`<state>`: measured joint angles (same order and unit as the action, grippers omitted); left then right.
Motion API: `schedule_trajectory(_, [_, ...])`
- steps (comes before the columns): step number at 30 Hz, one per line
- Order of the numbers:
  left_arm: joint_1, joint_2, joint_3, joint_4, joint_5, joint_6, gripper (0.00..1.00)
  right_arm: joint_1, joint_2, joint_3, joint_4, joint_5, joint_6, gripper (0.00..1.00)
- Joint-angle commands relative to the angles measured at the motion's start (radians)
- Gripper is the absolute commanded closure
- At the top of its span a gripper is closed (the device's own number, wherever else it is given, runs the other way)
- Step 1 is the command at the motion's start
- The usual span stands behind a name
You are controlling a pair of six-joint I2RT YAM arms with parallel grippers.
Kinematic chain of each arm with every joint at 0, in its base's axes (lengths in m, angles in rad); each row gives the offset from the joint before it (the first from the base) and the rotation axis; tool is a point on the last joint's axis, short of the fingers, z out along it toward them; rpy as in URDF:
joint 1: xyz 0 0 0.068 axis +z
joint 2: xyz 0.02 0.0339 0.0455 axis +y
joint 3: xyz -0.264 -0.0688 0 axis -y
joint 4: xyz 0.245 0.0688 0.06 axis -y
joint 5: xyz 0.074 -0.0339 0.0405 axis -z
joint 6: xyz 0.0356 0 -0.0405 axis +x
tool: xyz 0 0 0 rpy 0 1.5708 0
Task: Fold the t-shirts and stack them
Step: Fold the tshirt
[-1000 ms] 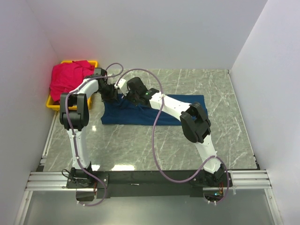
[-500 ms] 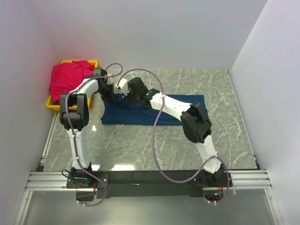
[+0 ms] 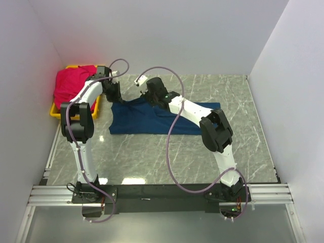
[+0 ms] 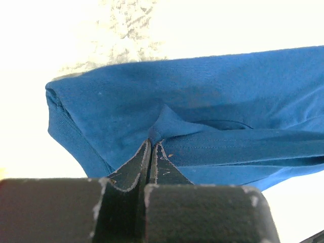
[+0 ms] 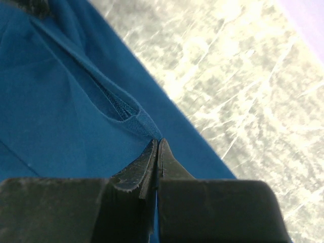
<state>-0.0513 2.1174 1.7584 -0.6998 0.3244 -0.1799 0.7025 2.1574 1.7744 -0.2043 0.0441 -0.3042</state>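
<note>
The navy blue t-shirt lies spread across the middle of the marble table, its far left edge pulled up. My left gripper is shut on a pinch of that blue cloth at the shirt's far left corner; in the left wrist view the jaws meet on a raised fold. My right gripper is shut on the shirt's far edge, and the right wrist view shows the tips pinching a ribbed hem. The red-pink t-shirt sits bunched in the bin at the far left.
A yellow plastic bin stands against the left wall and holds the red-pink shirt. White walls close in the table on the left, back and right. Bare marble shows to the right of the navy shirt and in front of it.
The left gripper has closed on the navy shirt. Both grippers have moved toward the back wall, drawing the shirt's far left edge up with them.
</note>
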Motion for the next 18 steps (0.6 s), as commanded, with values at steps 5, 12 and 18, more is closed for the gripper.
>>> schedule_trajectory(5, [0.024, -0.04, 0.044, 0.005, -0.022, -0.012, 0.99, -0.026, 0.05, 0.1, 0.069, 0.026, 0.033, 1.0])
schedule_trajectory(12, [0.027, -0.028, 0.044, 0.011, -0.027, -0.013, 1.0, -0.028, 0.101, 0.143, 0.066, 0.03, 0.028, 1.0])
schedule_trajectory(18, [0.031, -0.051, 0.021, 0.013, -0.021, -0.012, 1.0, -0.028, 0.127, 0.138, 0.075, 0.051, 0.014, 1.0])
